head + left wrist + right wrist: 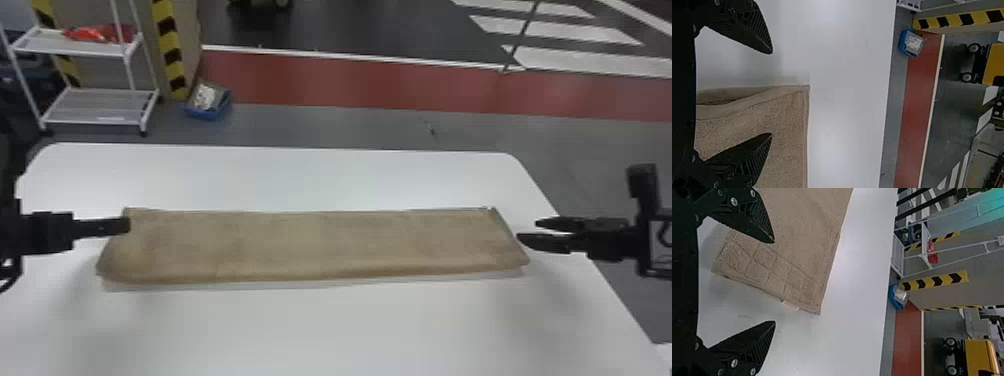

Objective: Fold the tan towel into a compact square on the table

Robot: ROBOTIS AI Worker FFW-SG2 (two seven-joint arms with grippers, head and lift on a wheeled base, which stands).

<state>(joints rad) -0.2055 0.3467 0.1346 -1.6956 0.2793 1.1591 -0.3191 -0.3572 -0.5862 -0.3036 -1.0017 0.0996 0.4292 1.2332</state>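
Towel point(310, 245): tan, looped pile, folded into long flat strip, lying across smooth white desk point(325, 330); grid-patterned band point(773, 268) and small pale tag point(790, 305) at right end. Bin point(202, 115): blue, on grey floor point(310, 125), holding whitish packet point(205, 96). Left fingers point(107, 227): black, ridged, spread wide, one over towel's left end, other outside its edge. Right fingers point(545, 243): matching, released, one over towel's right end, other past it.

Well beyond the left gripper point(125, 226) stands a white rack point(100, 106) with a red bundle point(85, 34) on a shelf. A striped post point(171, 50) and a blue bin point(202, 114) sit beyond and rightward of its tips. Far past the right gripper point(528, 230) run a red floor strip point(550, 92) and white floor markings point(550, 30).
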